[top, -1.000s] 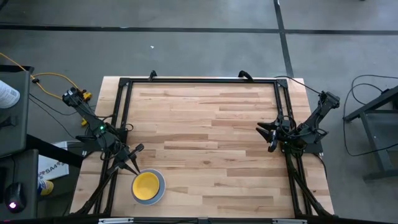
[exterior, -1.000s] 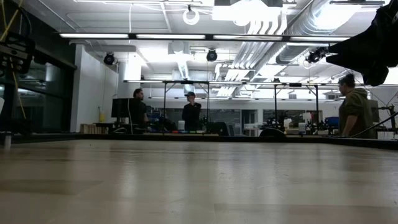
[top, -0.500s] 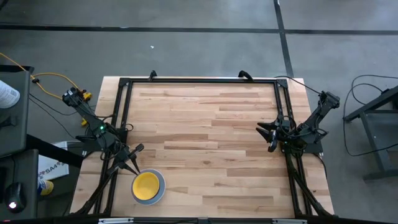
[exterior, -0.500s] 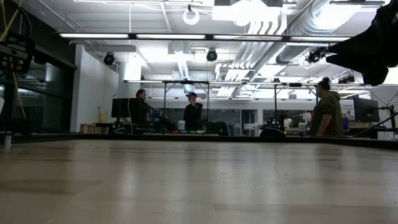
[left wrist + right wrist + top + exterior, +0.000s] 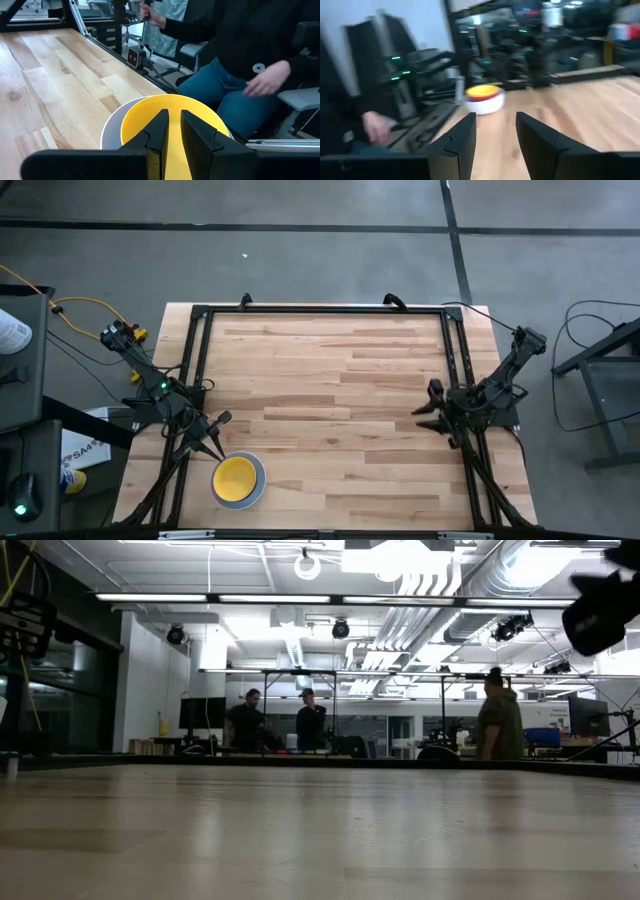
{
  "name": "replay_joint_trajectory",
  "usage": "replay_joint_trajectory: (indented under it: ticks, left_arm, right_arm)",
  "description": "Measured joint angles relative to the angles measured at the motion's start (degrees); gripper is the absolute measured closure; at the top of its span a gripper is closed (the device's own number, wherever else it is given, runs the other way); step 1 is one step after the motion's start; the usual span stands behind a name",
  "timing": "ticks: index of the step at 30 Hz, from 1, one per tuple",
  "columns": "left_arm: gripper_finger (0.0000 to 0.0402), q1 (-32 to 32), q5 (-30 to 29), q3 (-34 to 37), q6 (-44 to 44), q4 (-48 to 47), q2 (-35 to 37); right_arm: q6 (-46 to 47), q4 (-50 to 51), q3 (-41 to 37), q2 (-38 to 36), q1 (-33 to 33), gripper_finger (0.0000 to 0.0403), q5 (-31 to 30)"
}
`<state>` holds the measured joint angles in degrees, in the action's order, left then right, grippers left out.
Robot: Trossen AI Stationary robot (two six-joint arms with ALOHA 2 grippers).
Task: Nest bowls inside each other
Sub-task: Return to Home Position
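Note:
The bowls stand nested in one stack near the table's near-left corner. A yellow bowl point(image 5: 236, 477) sits on top inside a white outer bowl point(image 5: 257, 487); the right wrist view shows a red rim between them point(image 5: 484, 98). My left gripper point(image 5: 214, 446) hovers just left of and behind the stack, narrowly open, and the yellow bowl point(image 5: 142, 117) shows beyond its fingertips. My right gripper point(image 5: 430, 413) stands open and empty at the table's right side, pointing toward the stack.
A black metal frame point(image 5: 320, 310) runs around the wooden tabletop point(image 5: 330, 400). A seated person in jeans point(image 5: 235, 95) is just beyond the table's edge by the stack. In the low view, people stand in the room behind point(image 5: 497, 725).
My right gripper has swung at the wrist toward the table's near edge, so it now points toward the bowls. The stack and my left gripper have kept still. A person in the room behind has walked leftward.

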<state>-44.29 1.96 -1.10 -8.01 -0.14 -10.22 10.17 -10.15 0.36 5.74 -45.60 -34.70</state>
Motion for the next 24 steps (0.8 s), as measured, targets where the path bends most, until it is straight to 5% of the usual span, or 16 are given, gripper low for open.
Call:
replay_joint_trajectory:
  ticks: [8, 24]
  left_arm:
    - [0.0352, 0.0, -0.1, 0.0, 0.0, 0.0, 0.0]
    - [0.0352, 0.0, -0.1, 0.0, 0.0, 0.0, 0.0]
  right_arm:
    - [-2.9, 0.1, 0.0, 0.0, 0.0, 0.027, 11.6]
    - [-4.5, 7.1, 0.0, 0.1, 0.0, 0.027, 23.9]
